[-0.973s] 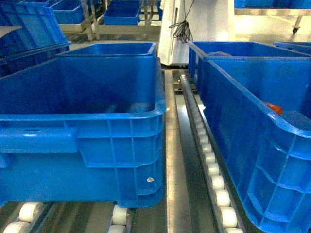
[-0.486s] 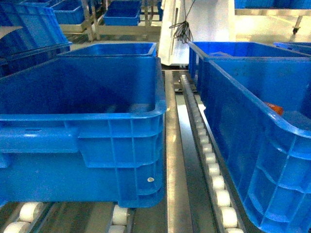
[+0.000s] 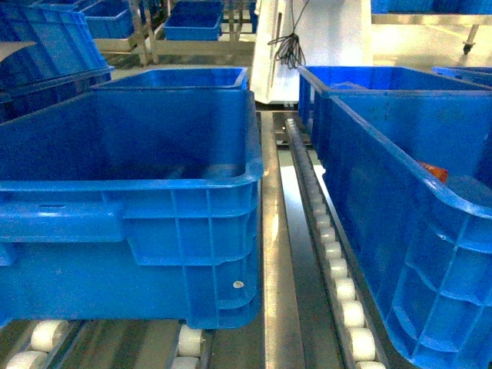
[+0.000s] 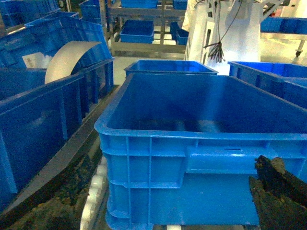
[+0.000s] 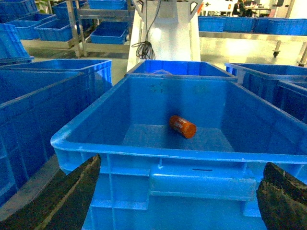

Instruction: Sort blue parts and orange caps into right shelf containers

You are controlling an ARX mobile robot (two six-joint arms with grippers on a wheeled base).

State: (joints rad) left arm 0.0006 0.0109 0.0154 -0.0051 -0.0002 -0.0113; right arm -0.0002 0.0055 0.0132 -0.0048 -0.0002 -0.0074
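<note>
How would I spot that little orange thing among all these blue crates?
Find the big blue crate on the right, nearest the robot. On its floor, towards the back wall, lies a small orange cylinder on its side. It is the only orange thing among all the blue.

Two large bright blue crates (image 3: pixel 177 192) stand side by side, well apart across a metal rail, open tops up, thick ribbed rims and moulded side handles showing. The left one sits on white rollers. In the right crate (image 5: pixel 158 153) a single orange cylinder (image 5: pixel 182 126) lies on its side on the floor, near the middle; its edge peeks over the rim in the head view
</note>
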